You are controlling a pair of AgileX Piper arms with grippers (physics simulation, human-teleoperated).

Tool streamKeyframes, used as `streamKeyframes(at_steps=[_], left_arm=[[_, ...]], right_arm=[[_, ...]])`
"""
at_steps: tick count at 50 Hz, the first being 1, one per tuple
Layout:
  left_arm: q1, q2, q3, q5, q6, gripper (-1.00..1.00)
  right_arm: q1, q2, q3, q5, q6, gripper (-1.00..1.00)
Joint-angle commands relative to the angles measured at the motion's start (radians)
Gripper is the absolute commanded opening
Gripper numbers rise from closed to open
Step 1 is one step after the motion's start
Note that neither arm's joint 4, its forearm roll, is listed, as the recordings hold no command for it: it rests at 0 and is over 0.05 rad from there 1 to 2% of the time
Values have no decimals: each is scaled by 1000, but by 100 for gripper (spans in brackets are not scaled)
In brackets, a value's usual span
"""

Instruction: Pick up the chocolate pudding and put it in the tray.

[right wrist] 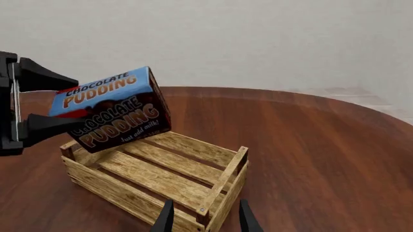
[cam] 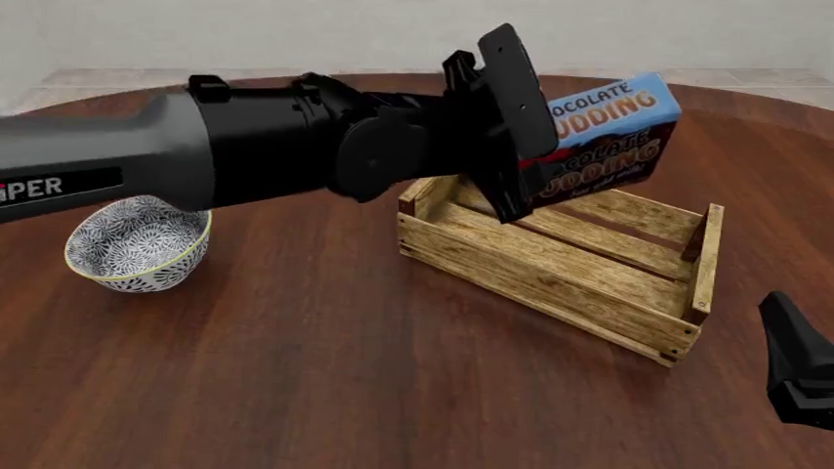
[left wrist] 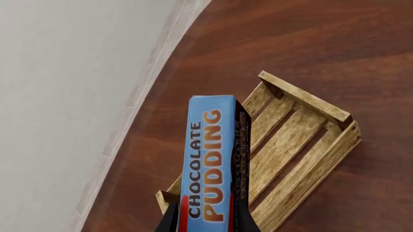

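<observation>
1. The blue-white bowl (cam: 139, 244) sits on the counter (cam: 326, 381), well to the left of the tray (cam: 561, 269). It is not part of this job.
2. The left tool (cam: 521, 122) is pinching one end of the chocolate pudding (cam: 610, 132).
3. The pudding is up in the air over the tray's far left part. It is tilted and does not touch the wood.
4. To do this well, I think the box should go lower, between the slat walls, before the tool lets go.
5. The right tool (right wrist: 202, 216) is spread and holds nothing. It hangs just past the tray's near right corner.
</observation>
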Motion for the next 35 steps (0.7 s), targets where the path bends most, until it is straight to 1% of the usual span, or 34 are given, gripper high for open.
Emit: streamKeyframes(at_steps=[1,13,17,35], left_arm=[[-6,62,-38,-23,30,-100],[-2,109,-75,-27,49,-100],[6,137,-97,-32,39,-100],[17,190,-122,-51,37,-100]], right_arm=[[-1,-2,0,1,7,100],[-7,-3,0,2,11,100],[-7,-3,0,2,13,100],[-5,-1,0,1,14,100]])
